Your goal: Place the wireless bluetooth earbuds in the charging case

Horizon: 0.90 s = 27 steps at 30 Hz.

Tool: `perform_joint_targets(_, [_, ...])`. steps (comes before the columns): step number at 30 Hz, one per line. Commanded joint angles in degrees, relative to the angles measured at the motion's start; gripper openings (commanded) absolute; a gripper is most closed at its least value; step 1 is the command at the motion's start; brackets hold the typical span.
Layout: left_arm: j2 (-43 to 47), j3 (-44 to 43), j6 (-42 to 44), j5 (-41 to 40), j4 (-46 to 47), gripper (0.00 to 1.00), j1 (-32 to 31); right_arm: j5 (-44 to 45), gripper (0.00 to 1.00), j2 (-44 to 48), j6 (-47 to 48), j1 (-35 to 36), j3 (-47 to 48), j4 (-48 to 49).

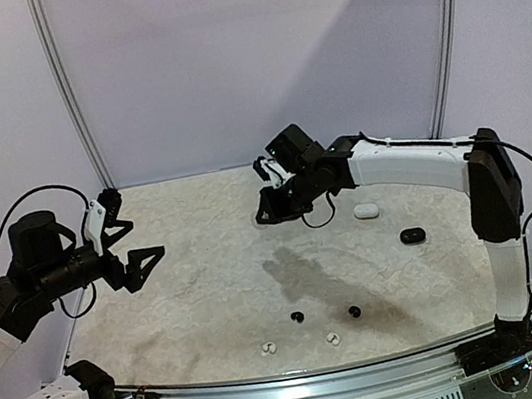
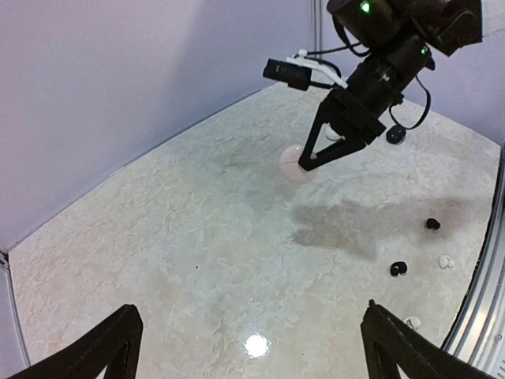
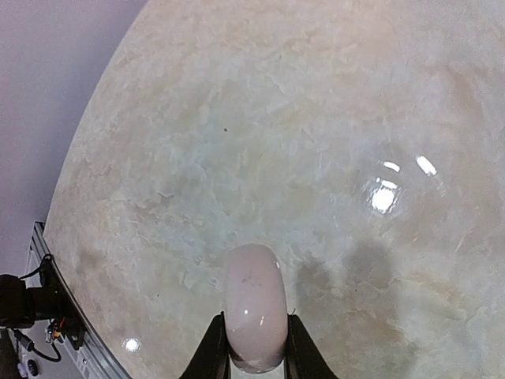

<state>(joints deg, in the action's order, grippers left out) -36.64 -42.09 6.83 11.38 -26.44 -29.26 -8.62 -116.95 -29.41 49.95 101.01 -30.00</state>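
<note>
A pale lavender wall (image 1: 252, 50) is closing off the back of the scene, with two slim metal uprights (image 1: 66, 89) rising against it, one on each side. The table (image 1: 196, 271) is showing a marbled beige top, glossy enough that overhead light is bouncing off it as a bright glint (image 2: 256, 345). A soft grey shadow (image 1: 303, 275) is lying across the middle. Along the near edge a curved silver rail (image 1: 325, 380) is running, slotted underneath.
</note>
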Motion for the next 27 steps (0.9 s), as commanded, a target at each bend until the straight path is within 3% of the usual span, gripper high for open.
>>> perform_joint_targets(1, [0.61, 1.22, -1.36, -0.21, -1.78, 0.99, -0.28, -9.89, 0.06, -5.95, -6.72, -1.76, -0.67, -0.06])
perform_joint_targets(10, [0.30, 1.13, -0.21, 0.00, -1.97, 0.99, -0.28, -20.76, 0.11, -14.53, -10.84, -6.13, -0.66, 2.96])
perform_joint_targets(21, [-1.04, 0.61, 0.82, 0.04, -1.00, 0.99, 0.21, -23.57, 0.23, -18.35, -10.87, -9.42, -0.21, 0.97])
perform_joint_targets(27, [-1.67, 0.82, 0.97, 0.72, 0.65, 0.99, 0.86, -19.07, 0.67, -17.84, -5.86, -10.24, 5.09, -8.20])
